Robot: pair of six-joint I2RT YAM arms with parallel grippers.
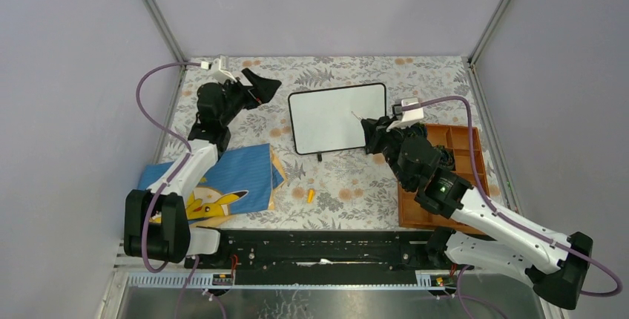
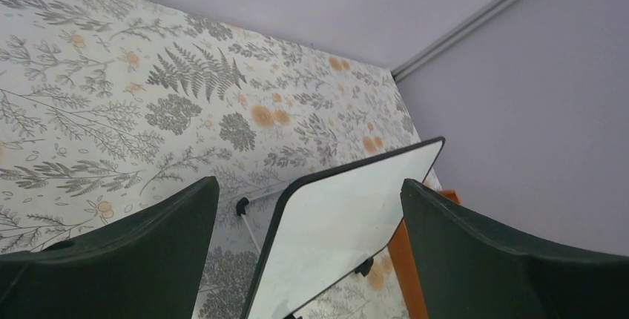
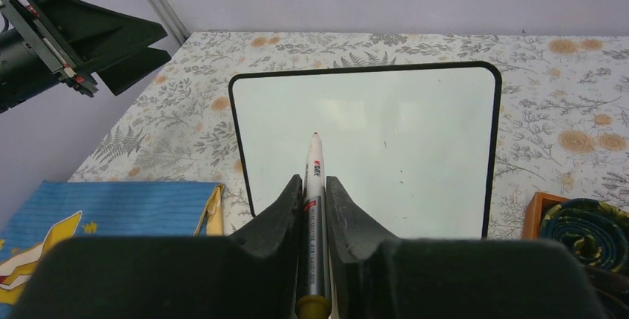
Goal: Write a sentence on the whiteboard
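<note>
The whiteboard point(image 1: 326, 122) lies on the floral table, black-framed and blank; no orange sentence shows on it. My right gripper point(image 1: 371, 132) is at the board's right edge, shut on a white and silver marker point(image 3: 314, 167). The marker's red tip points over the board's white surface point(image 3: 400, 141); I cannot tell whether it touches. My right gripper point(image 3: 314, 185) clamps the marker's barrel. My left gripper point(image 1: 261, 85) is open and empty, raised left of the board's far left corner. In the left wrist view the board point(image 2: 341, 222) shows between the spread fingers of the left gripper point(image 2: 308, 185).
A blue cartoon-printed cloth point(image 1: 222, 182) lies at the near left. A small orange cap point(image 1: 310, 195) lies in front of the board. An orange-brown compartment tray point(image 1: 463, 148) stands to the right, with a dark coiled item point(image 3: 586, 222) in it. Grey walls enclose the table.
</note>
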